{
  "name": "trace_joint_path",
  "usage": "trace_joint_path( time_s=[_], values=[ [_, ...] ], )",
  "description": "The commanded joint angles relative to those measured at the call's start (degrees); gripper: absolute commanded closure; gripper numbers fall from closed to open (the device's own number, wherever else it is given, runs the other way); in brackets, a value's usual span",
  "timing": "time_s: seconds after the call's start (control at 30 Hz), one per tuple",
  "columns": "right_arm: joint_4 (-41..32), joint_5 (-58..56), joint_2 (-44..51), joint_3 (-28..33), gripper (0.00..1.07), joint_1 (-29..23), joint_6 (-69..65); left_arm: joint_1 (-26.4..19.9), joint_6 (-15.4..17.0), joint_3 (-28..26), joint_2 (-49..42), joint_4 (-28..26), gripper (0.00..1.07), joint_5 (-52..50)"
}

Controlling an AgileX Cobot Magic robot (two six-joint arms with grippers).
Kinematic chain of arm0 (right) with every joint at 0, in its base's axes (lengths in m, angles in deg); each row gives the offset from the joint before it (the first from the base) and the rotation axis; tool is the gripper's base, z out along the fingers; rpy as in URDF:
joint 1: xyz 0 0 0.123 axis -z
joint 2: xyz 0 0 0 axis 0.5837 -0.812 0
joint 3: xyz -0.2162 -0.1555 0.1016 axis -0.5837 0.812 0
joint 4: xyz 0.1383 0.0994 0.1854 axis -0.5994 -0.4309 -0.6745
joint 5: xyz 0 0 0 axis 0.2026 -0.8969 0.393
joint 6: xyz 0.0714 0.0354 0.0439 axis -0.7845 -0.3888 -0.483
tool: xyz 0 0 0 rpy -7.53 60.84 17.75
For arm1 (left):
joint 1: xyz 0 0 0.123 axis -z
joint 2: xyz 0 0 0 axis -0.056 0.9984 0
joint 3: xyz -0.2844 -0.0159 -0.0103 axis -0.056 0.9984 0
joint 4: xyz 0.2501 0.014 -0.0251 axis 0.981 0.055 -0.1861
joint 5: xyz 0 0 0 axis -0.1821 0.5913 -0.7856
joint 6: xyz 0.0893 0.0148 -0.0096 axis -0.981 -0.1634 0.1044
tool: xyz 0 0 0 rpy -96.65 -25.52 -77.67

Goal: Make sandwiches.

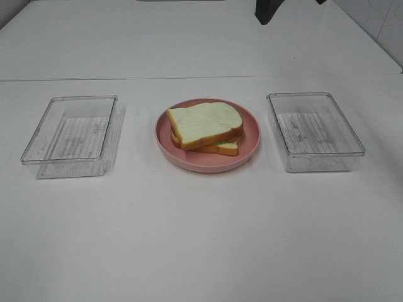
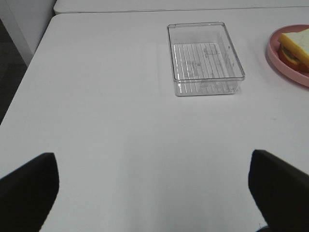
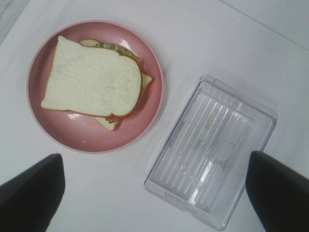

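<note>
While both arms hang back, the sandwich [image 1: 205, 128] sits on the pink plate [image 1: 250, 126] in the middle of the counter [image 1: 201, 239]. It looks all stacked up: a white bread slice on top, another slice under it, and a bit of green leaf peeking out between them in the right wrist view. The top slice sits a little crooked over the bottom one.

One clear tray [image 1: 70, 134] rests near the left edge of the counter. Another clear tray [image 1: 315, 131] rests near the right edge. Both trays look empty, so I think all the food is already in the stack.

The left tool [image 2: 154, 191] is wide open and holds nothing. It hangs over bare counter, well apart from the left tray. The right tool [image 3: 154, 191] is wide open too and holds nothing. It hangs above the spot between the plate and the right tray.

I think the job is almost done or done. If anything is left, it is to make the top slice sit straight. To do that well, the right tool should come down slowly beside the bread and push it softly from the side. A hard push could slide the whole stack off the plate. The bread is a soft toy, so a light touch is best.
</note>
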Motion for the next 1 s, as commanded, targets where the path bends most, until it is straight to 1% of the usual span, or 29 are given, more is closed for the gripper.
trace_joint_path(
  time_s=[0.03, 0.07, 0.1, 0.13, 0.17, 0.2, 0.23, 0.27, 0.3, 0.33, 0.37, 0.4, 0.43, 0.47, 0.5, 0.53, 0.57, 0.63, 0.67, 0.7, 0.73, 0.77, 0.8, 0.83, 0.87, 0.9, 0.93, 0.97, 1.0],
  values=[
    [0.9, -6.8, 4.2, 5.8, 0.08, 0.2, -0.9, -0.2, 0.4, 0.1, -0.7, -0.1, 0.06, -0.3],
    [0.9, -6.8, 6.6, 9.6, 0.08, 0.2, -1.2, -0.2, 0.4, 0.1, -0.7, -0.1, 0.06, -0.3],
    [0.9, -6.8, 6.6, 9.6, 0.08, 0.2, -1.2, -0.2, 0.4, 0.1, -0.7, -0.1, 0.06, -0.3],
    [0.9, -6.8, 8.0, 11.5, 0.08, 0.2, -1.5, -0.2, 0.4, 0.1, -0.7, -0.1, 0.06, -0.3],
    [0.9, -6.8, 10.7, 16.2, 0.08, 0.2, -1.8, -0.2, 0.4, 0.1, -0.7, -0.1, 0.06, -0.3],
    [0.9, -6.8, 10.7, 16.2, 0.08, 0.2, -1.8, -0.2, 0.4, 0.1, -0.7, -0.1, 0.06, -0.3],
    [0.9, -6.7, 12.0, 18.7, 0.08, 0.2, -2.0, -0.2, 0.4, 0.1, -0.7, -0.1, 0.06, -0.3],
    [1.3, -6.6, 15.4, 23.0, 0.08, 0.2, -2.6, -0.2, 0.4, 0.1, -0.7, -0.1, 0.06, -0.3],
    [1.3, -6.6, 15.4, 23.0, 0.08, 0.2, -2.6, -0.2, 0.4, 0.1, -0.7, -0.1, 0.06, -0.3],
    [1.4, -6.4, 17.2, 25.4, 0.08, 0.2, -2.9, -0.2, 0.4, 0.1, -0.7, -0.1, 0.06, -0.3],
    [1.4, -6.2, 21.1, 29.6, 0.08, 0.2, -3.8, -0.2, 0.4, 0.1, -0.7, -0.1, 0.06, -0.3],
    [1.4, -6.2, 21.1, 29.6, 0.08, 0.2, -3.8, -0.2, 0.4, 0.1, -0.7, -0.1, 0.06, -0.3],
    [1.5, -6.1, 25.0, 34.3, 0.09, 0.2, -4.6, -0.2, 0.4, 0.1, -0.7, -0.1, 0.06, -0.3],
    [1.5, -5.9, 26.8, 36.1, 0.09, 0.2, -5.2, -0.2, 0.4, 0.1, -0.7, -0.1, 0.06, -0.3],
    [1.5, -5.9, 26.8, 36.1, 0.09, 0.2, -5.2, -0.2, 0.4, 0.1, -0.7, -0.1, 0.06, -0.3],
    [1.8, -5.3, 31.5, 40.4, 0.09, 0.2, -5.6, -0.2, 0.4, 0.1, -0.7, -0.1, 0.06, -0.3],
    [1.8, -5.3, 31.5, 40.4, 0.09, 0.2, -5.6, -0.2, 0.4, 0.1, -0.7, -0.1, 0.06, -0.3],
    [2.4, -4.2, 38.2, 46.1, 0.09, 0.2, -5.8, -0.2, 0.4, 0.1, -0.7, -0.1, 0.06, -0.3],
    [2.4, -4.2, 38.2, 46.1, 0.09, 0.2, -5.8, -0.2, 0.4, 0.1, -0.7, -0.1, 0.06, -0.3],
    [2.6, -3.7, 40.6, 48.1, 0.09, 0.2, -6.1, -0.2, 0.4, 0.1, -0.7, -0.1, 0.06, -0.3],
    [3.2, -3.3, 44.7, 51.6, 0.09, 0.2, -6.7, -0.2, 0.4, 0.1, -0.7, -0.1, 0.06, -0.3],
    [3.2, -3.3, 44.7, 51.6, 0.09, 0.2, -6.7, -0.2, 0.4, 0.1, -0.7, -0.1, 0.06, -0.3],
    [3.2, -2.5, 48.8, 55.6, 0.09, 0.2, -7.0, -0.2, 0.4, 0.1, -0.7, -0.1, 0.06, -0.3],
    [3.3, -1.9, 51.3, 57.5, 0.09, 0.2, -7.1, -0.2, 0.4, 0.1, -0.7, -0.1, 0.06, -0.3],
    [3.3, -1.9, 51.3, 57.5, 0.09, 0.2, -7.1, -0.2, 0.4, 0.1, -0.7, -0.1, 0.06, -0.3],
    [3.9, -0.9, 56.5, 61.1, 0.09, 0.2, -7.1, -0.2, 0.4, 0.1, -0.7, -0.1, 0.06, -0.3],
    [4.2, -0.3, 59.1, 63.0, 0.09, 0.2, -7.1, -0.2, 0.4, 0.1, -0.7, -0.1, 0.06, -0.3],
    [4.2, -0.3, 59.1, 63.0, 0.09, 0.2, -7.1, -0.2, 0.4, 0.1, -0.7, -0.1, 0.06, -0.3],
    [4.8, 1.0, 63.9, 66.3, 0.09, 0.2, -7.1, -0.2, 0.4, 0.1, -0.7, -0.1, 0.06, -0.3]
  ],
)
